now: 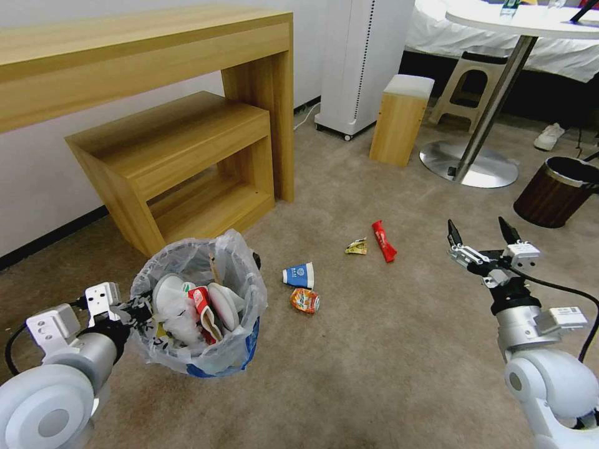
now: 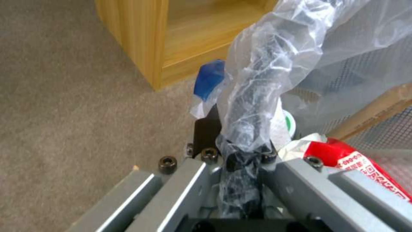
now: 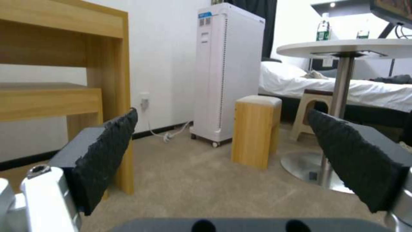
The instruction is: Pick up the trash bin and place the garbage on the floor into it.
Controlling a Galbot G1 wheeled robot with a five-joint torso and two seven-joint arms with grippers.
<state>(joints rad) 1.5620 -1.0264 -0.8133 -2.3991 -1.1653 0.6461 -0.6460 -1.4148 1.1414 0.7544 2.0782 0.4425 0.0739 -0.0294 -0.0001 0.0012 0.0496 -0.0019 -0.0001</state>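
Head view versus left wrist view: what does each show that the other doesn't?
Head view alone: four pieces of litter on the floor, namely a blue cup, can, yellow wrapper and red wrapper, plus the open right gripper. Left wrist alone: the left gripper shut on the bin rim, close up. Both: bag, shelf, carpet.

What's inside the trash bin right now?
The trash bin, held at its rim by the left pincer, holds a white slipper, a red-white cup and white litter. Anything deeper is covered.
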